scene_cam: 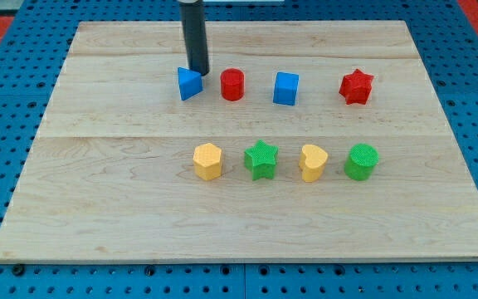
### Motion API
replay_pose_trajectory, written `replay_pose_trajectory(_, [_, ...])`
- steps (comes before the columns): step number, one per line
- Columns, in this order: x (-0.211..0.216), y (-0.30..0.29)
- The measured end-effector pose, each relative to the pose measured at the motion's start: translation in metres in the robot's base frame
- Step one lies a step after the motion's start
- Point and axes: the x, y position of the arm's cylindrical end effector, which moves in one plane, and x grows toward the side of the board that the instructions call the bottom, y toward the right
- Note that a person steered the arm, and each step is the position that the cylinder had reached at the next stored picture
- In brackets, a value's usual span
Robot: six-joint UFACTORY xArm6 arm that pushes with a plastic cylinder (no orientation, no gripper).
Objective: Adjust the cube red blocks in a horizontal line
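yellow hexagon block (207, 161) nearest, red cylinder (232, 85) right of my tip (198, 70)

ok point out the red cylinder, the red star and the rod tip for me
red cylinder (232, 84), camera view, on its side wall below the round top
red star (356, 86), camera view, on the middle of its top face
my tip (198, 70), camera view, on the rod's very lower end, beside the blue triangular block (188, 83)

Pale matt wooden board (139, 191); finely ridged plastic-looking green star (261, 159).
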Motion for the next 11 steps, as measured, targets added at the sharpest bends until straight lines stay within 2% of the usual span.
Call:
replay_pose_trajectory(1, [-0.023, 0.077])
replay_pose_trajectory(2, [-0.01, 0.156])
replay_pose_trajectory(3, [0.018, 0.167])
replay_pose_trajectory(5, [0.033, 0.2])
replay_pose_trajectory(6, [0.047, 0.198])
replay_pose_trajectory(9, [0.093, 0.118])
replay_pose_trajectory(11, [0.096, 0.07])
